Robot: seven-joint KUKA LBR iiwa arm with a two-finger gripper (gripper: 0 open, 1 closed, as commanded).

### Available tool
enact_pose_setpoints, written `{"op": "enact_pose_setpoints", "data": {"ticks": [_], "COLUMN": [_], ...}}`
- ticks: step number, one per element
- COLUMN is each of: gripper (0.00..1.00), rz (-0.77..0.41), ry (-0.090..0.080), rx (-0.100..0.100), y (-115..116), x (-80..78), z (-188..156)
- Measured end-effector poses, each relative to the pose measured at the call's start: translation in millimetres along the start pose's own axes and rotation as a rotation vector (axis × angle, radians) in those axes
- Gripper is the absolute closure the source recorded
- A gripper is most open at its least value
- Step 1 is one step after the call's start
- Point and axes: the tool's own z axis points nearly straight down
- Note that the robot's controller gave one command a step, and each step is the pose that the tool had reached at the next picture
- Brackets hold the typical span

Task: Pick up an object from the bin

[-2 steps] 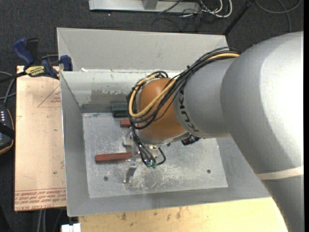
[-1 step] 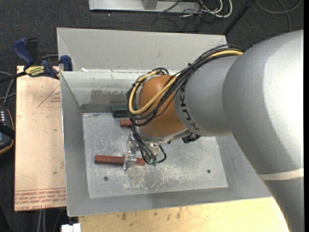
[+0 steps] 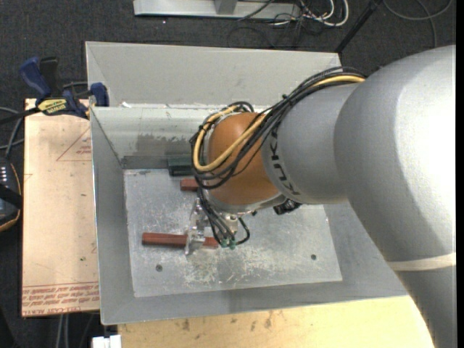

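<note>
A long red-brown bar (image 3: 162, 239) lies flat on the bin floor at the lower left. My gripper (image 3: 196, 236) is down at the bar's right end, and its metal body covers that part of the bar. A short stretch of the same red-brown colour (image 3: 211, 243) shows just right of the gripper. A smaller brown piece (image 3: 188, 185) lies further back, partly under the arm's orange cover. Beside that piece, near the back wall, rests a dark block (image 3: 179, 169).
The arm and its orange cover with looped cables hang over the middle of the bin and hide the floor beneath. Bare scuffed floor shows to the front and right of the gripper. The bin's sloped walls rise on every side.
</note>
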Motion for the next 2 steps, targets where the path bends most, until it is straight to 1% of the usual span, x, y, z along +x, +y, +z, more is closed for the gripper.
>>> {"op": "enact_pose_setpoints", "data": {"ticks": [1,2], "gripper": [1.00,1.00], "rz": [0.000,0.000], "ry": [0.013,0.016], "rx": [0.005,0.006], "y": [-1.0,-1.0], "x": [2.9,3.0], "z": [-6.1,-27.6]}}
